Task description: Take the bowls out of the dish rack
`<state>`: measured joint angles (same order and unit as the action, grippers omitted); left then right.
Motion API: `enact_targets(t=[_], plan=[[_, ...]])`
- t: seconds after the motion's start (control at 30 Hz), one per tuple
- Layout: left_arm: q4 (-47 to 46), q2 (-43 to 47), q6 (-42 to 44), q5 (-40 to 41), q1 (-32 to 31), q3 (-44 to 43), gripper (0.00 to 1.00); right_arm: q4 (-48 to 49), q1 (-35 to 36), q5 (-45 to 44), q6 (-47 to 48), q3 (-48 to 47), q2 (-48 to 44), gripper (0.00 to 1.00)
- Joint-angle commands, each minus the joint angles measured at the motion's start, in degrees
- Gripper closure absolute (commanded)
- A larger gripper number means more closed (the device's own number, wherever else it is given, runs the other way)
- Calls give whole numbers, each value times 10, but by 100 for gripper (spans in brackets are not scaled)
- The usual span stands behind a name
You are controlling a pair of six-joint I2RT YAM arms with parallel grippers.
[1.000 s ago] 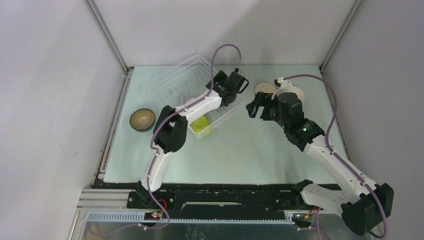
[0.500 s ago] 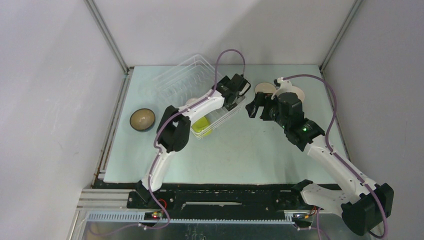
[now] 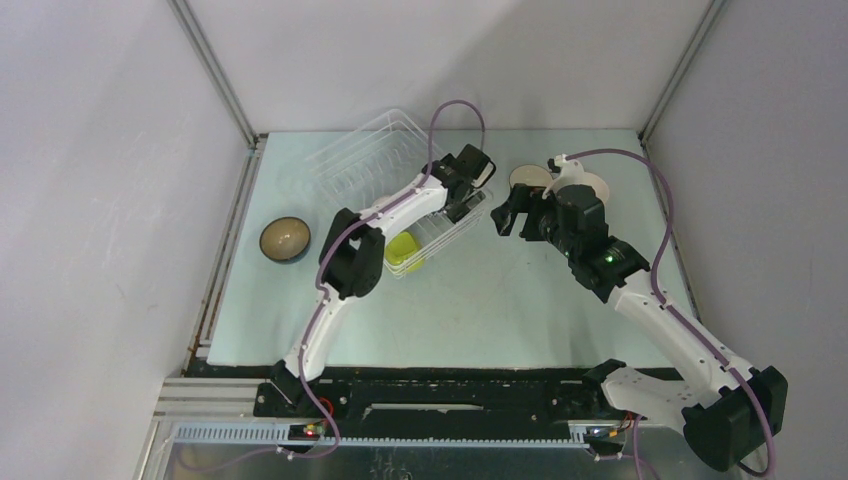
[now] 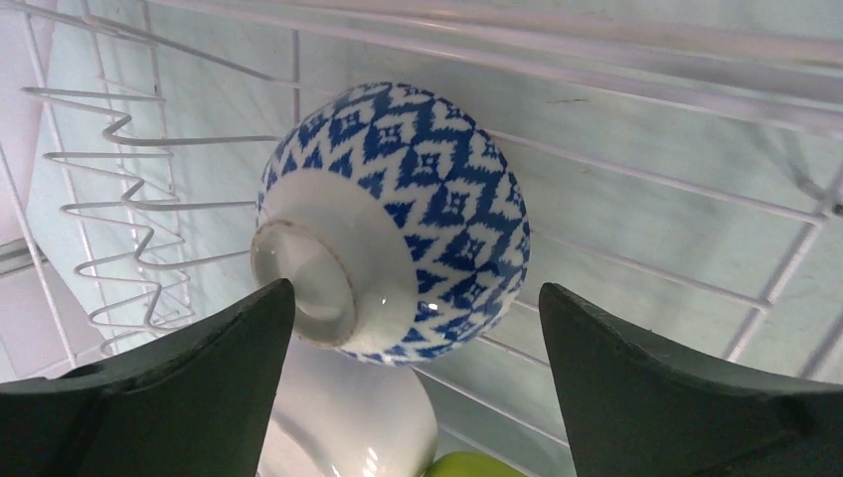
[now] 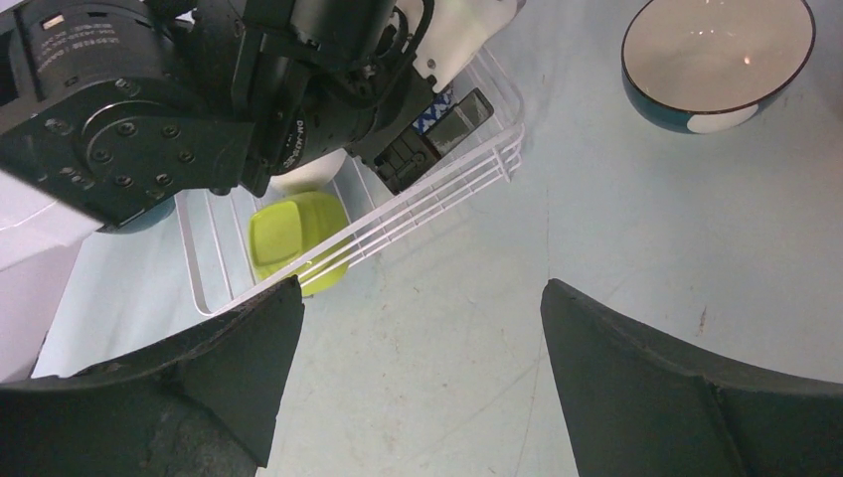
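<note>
The dish rack stands at the back left of the table. My left gripper is open inside its near right corner. In the left wrist view the blue-and-white patterned bowl lies on its side on the wires, foot ring toward me. It sits just beyond the gap of my left gripper, with nothing gripped. A white bowl and a lime green bowl lie below it. My right gripper hovers open over bare table right of the rack, and my right gripper holds nothing.
A dark blue bowl sits upright on the table left of the rack. A teal bowl and another pale bowl stand behind my right arm. The rack's wire wall lies between my two grippers.
My left gripper has dropped a little toward the rack's near right corner and its jaws have spread wider. The right arm has not moved.
</note>
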<state>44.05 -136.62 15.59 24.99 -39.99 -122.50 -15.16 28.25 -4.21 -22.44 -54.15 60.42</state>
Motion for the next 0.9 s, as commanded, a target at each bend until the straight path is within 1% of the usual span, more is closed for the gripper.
enact_targets(t=[0.0,0.1,0.27,0.5,0.67,0.87], plan=[[12,-24,10,50,12,-38,4,18,-3,-2,-3,-1,-4,3],[5,-34,14,91,16,-42,4,18,-3,-3,-3,-1,-1,3],[-6,-38,17,105,17,-40,4,21,-3,-1,-3,-1,2,3],[-45,-46,43,166,16,-19,5,20,-3,-1,-3,-1,4,3],[-52,-41,42,142,11,-4,3,20,-4,-1,-2,-1,5,3],[-66,-24,14,93,10,-2,3,18,-4,-1,-3,-1,6,3]])
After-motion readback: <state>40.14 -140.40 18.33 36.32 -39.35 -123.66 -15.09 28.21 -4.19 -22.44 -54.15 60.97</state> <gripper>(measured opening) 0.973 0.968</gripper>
